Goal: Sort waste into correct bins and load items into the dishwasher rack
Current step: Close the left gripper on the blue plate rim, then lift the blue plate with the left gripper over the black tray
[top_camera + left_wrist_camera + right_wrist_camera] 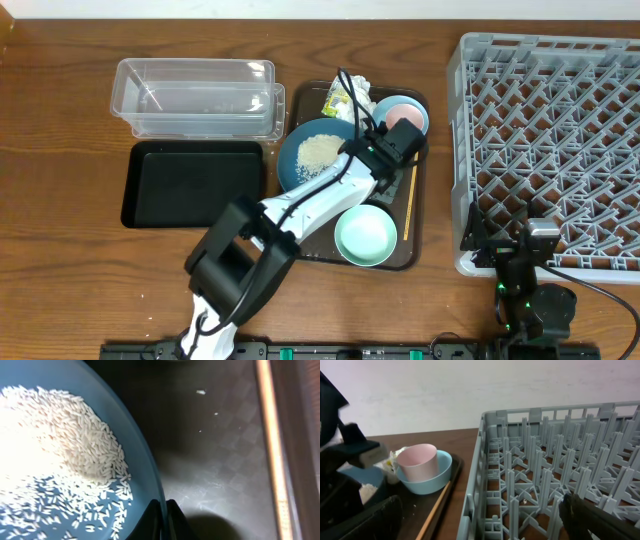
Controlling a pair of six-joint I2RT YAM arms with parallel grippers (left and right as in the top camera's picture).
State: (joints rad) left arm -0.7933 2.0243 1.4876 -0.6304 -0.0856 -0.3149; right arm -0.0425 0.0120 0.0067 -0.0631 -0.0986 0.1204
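On the brown tray (225, 475) in the middle of the table, the dark-blue plate (296, 168) lies flat with the heap of rice (55, 445) on it, and the left gripper (164, 512) is clamped on its right-hand rim: in the left wrist view the two dark fingertips sit pressed together with the blue edge running in between them. The right gripper (480, 512) hangs beside the near wall of the rack (560, 120), jaws spread wide and grasping nothing. The step in hand looks like lifting the plate to empty its rice into a bin, either the clear tub (195, 70) or the black tray (195, 185), both just left of the brown tray. A pinch on one thin edge is a weak hold for a wide plate, so the lift should be slow and the plate kept level until it is over the bin; any sag on the far side would send grains sliding off. A few loose grains (200, 392) already lie on the brown tray beside the plate. The way out should go up first, clear of the wrapper (345, 97) behind, the pink cup (418, 462) standing in the pale blue bowl (427, 484) to the right, and the mint bowl (365, 237) in front. The wooden stick (408, 208) lies along the tray's right edge, well out of that path. Tilting should start only once the lower rim is inside the bin's walls.
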